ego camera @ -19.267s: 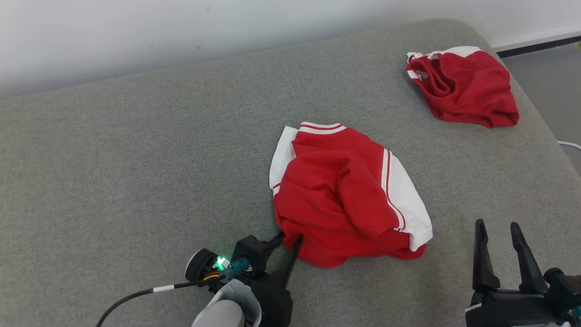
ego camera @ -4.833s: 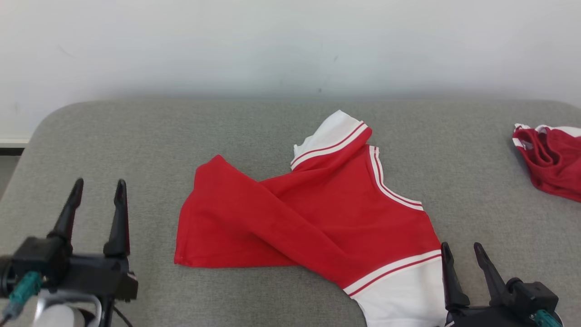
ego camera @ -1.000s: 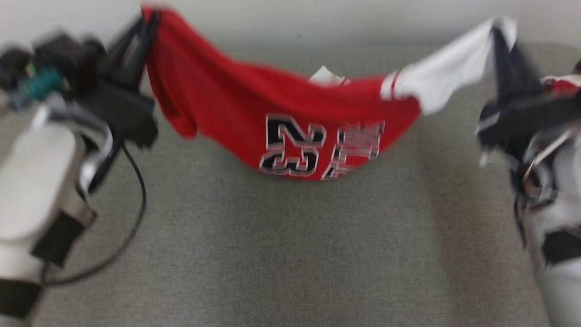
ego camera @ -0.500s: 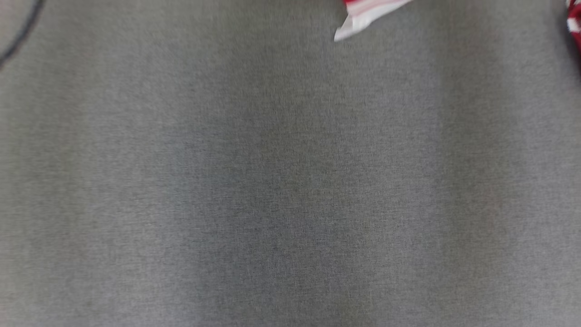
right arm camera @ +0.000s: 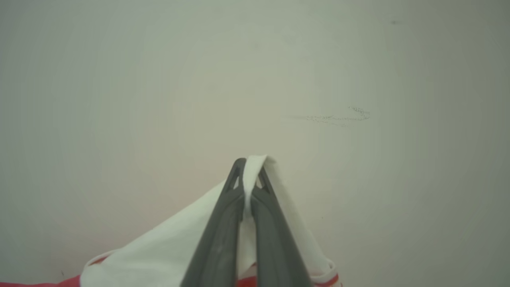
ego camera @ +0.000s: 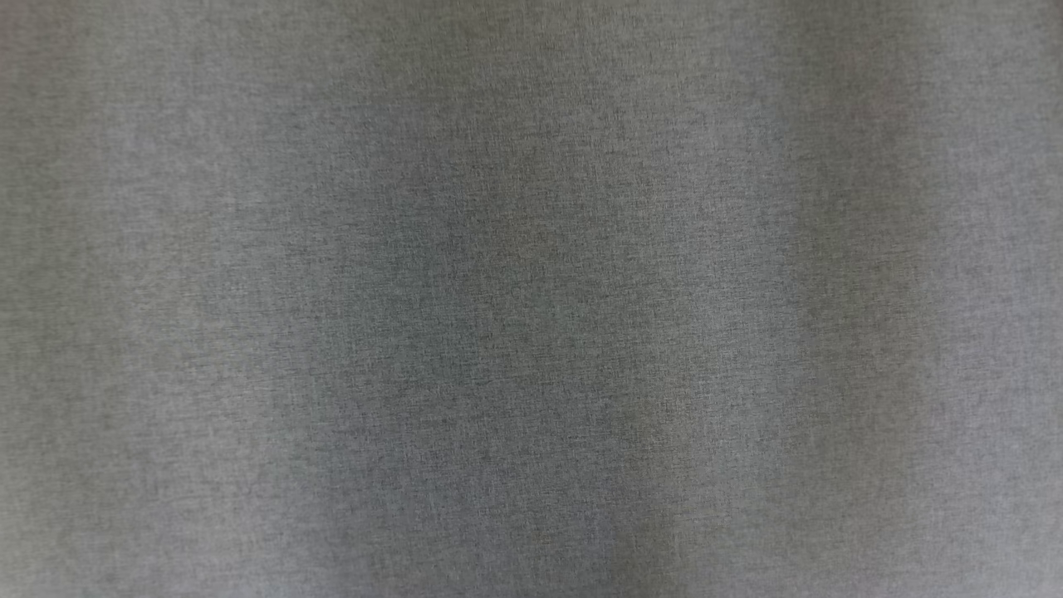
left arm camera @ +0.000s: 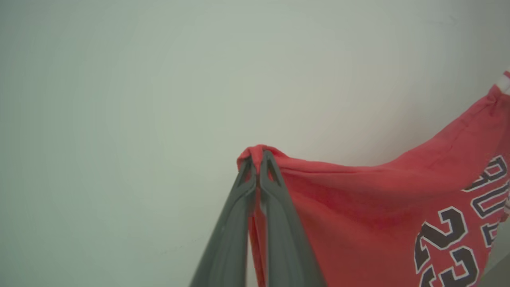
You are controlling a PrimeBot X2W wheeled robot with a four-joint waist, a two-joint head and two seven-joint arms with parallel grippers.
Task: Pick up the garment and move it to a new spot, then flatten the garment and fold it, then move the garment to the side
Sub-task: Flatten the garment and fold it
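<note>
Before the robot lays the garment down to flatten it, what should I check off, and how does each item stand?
1. Red corner of garment pinched in left gripper: ok.
2. White part pinched in right gripper: ok.
3. Fabric hanging untwisted between the two grips: cannot tell.
4. Landing area on grey surface bare in head view: ok.
5. Clearance between garment and that surface: cannot tell.

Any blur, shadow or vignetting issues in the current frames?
Head view: grey upholstery slightly soft, broad dark shadow bands. Left wrist view: left hand blurred and red jersey slightly soft, corners dim. Right wrist view: right hand blurred, wall darker toward right edge.
</note>
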